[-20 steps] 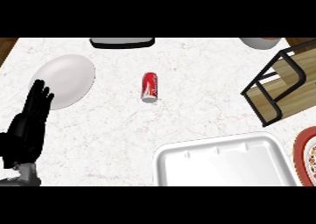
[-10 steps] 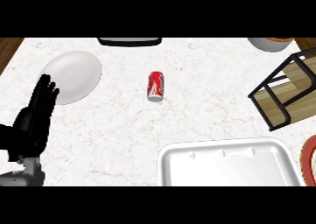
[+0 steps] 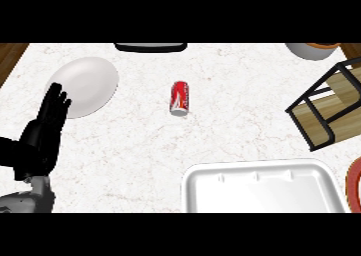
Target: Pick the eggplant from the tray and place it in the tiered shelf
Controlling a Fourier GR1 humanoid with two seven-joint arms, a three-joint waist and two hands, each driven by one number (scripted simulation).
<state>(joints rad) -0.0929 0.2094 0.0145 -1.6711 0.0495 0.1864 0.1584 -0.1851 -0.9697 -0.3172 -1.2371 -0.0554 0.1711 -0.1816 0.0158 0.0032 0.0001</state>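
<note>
Marble counter (wood beyond), tray, tiered shelf

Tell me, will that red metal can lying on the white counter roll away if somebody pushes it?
Probably. The red metal can lies on its side, so a sideways push would likely roll it over the smooth white marble counter. A push on its end would more likely slide or spin it. Being a small drink can, it is probably light.

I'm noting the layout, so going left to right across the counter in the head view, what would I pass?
left hand → white plate → red can → tiered shelf
</note>
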